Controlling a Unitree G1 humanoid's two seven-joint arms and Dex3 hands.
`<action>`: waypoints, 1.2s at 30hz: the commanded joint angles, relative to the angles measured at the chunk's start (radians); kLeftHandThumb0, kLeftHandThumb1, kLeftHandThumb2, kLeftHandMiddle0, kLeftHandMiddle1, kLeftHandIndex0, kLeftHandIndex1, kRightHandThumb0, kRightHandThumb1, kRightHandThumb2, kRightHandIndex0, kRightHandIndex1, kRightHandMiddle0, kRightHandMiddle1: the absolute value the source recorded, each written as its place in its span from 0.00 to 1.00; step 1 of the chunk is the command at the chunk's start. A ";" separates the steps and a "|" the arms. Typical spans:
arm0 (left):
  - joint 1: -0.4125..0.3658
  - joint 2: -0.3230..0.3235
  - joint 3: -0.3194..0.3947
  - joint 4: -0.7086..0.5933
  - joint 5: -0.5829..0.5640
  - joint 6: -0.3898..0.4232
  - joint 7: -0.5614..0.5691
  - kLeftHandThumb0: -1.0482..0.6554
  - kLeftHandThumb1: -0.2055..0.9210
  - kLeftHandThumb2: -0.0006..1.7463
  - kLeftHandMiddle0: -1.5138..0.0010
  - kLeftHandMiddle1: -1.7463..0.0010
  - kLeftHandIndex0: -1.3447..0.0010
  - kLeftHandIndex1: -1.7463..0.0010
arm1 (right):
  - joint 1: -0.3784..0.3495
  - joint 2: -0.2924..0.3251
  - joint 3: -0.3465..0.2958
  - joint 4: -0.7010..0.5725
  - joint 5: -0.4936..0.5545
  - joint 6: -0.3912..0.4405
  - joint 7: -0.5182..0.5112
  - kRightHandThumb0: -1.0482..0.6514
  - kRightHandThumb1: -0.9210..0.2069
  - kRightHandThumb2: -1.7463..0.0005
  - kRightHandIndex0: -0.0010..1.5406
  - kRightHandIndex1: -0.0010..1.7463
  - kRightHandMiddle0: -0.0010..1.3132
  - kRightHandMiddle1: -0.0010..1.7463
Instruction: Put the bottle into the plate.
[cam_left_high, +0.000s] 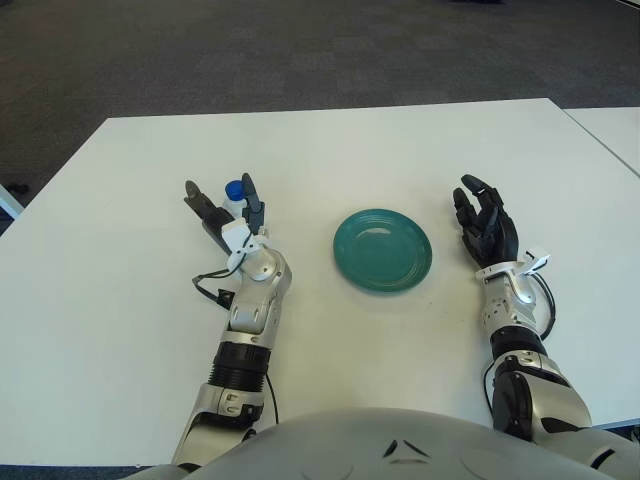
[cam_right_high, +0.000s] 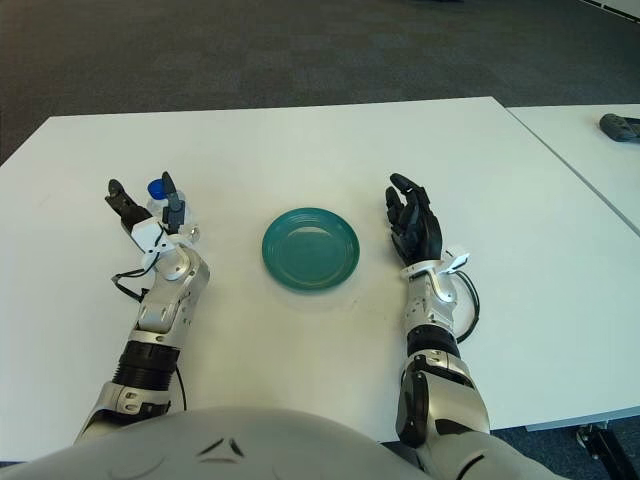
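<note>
White rectangular surface (cam_left_high: 400, 140): carries all items.
Round teal ceramic plate (cam_left_high: 382, 249): near surface centre, holds nothing.
Small clear plastic bottle with blue cap (cam_left_high: 233, 193): at plate's 9 o'clock, well apart from it, upright, mostly hidden between fingers of left hand.
Left hand (cam_left_high: 224, 207): black fingers (cam_left_high: 249, 197) spread open on both sides of bottle; not yet closed on it.
Right hand (cam_left_high: 482, 222): at plate's 3 o'clock, fingers spread, holding nothing.
</note>
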 joint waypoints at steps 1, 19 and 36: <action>0.015 -0.106 0.018 -0.030 -0.016 0.077 -0.034 0.04 1.00 0.18 0.97 0.99 1.00 0.75 | 0.036 0.001 -0.006 -0.007 0.016 -0.010 0.016 0.24 0.00 0.51 0.23 0.01 0.00 0.47; 0.049 -0.026 0.069 0.037 0.056 0.111 -0.205 0.10 0.99 0.06 0.78 0.90 1.00 0.46 | 0.070 0.027 0.004 -0.100 0.055 0.017 0.052 0.21 0.00 0.53 0.25 0.01 0.00 0.53; 0.019 0.091 0.175 0.282 0.104 -0.050 -0.444 0.11 1.00 0.07 0.73 0.84 0.92 0.40 | 0.098 0.043 0.028 -0.188 0.079 0.107 0.070 0.19 0.00 0.58 0.26 0.01 0.02 0.57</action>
